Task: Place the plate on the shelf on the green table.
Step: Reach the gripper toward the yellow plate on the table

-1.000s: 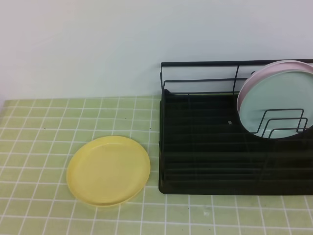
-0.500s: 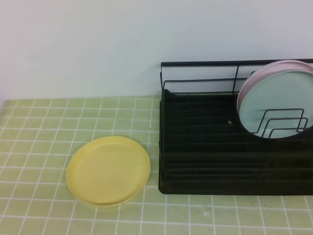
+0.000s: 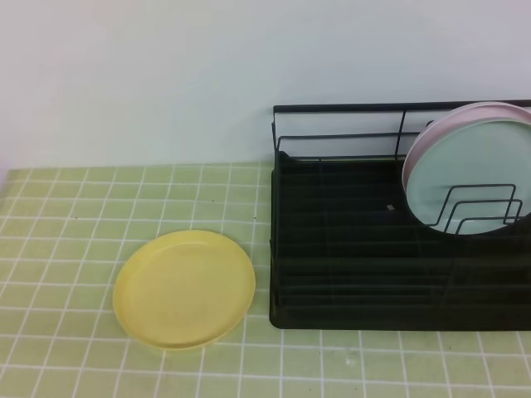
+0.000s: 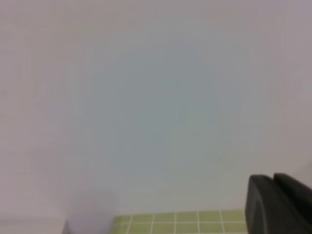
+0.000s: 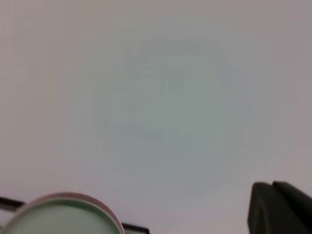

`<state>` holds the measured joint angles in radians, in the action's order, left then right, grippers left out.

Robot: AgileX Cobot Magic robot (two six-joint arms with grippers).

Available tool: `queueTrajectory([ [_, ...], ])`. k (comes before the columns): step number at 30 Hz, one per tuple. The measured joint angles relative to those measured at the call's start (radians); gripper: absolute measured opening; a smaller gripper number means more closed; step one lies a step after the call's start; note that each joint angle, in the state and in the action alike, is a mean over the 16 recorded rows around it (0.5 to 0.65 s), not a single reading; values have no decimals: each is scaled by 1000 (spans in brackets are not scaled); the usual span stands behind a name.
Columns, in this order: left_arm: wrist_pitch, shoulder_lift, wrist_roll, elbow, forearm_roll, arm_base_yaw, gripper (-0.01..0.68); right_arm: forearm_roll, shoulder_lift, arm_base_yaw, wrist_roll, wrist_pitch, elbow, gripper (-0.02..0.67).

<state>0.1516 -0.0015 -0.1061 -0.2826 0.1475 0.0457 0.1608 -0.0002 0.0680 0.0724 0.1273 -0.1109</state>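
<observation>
The pale-yellow plate lies flat on the green table, just left of the shelf, a black wire rack with a tray base. Neither gripper shows in the exterior high view. In the left wrist view my left gripper sits in the bottom right corner, its dark fingers pressed together with nothing between them, facing the pale wall above a strip of the green table. My right gripper looks the same in the right wrist view, shut and empty, well above the rack.
A mint-green plate and a pink plate behind it stand upright at the right end of the shelf, behind looped wire dividers. In the right wrist view the mint-green plate shows at the bottom left. A pale wall backs the table.
</observation>
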Motion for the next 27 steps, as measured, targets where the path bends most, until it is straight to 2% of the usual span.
queueTrajectory([
  [10, 187, 38, 17, -66, 106, 0, -2, 64, 67, 0, -73, -225, -59, -3],
  [20, 434, 266, 30, -282, 173, -6, 10, 37, 317, 0, -72, -241, -66, -3],
  [23, 478, 369, 33, -344, 162, -8, 45, 36, 384, 0, -69, -234, -66, -3],
  [27, 510, 511, 36, -416, 144, -10, 142, 34, 444, 0, -70, -231, -66, -3],
])
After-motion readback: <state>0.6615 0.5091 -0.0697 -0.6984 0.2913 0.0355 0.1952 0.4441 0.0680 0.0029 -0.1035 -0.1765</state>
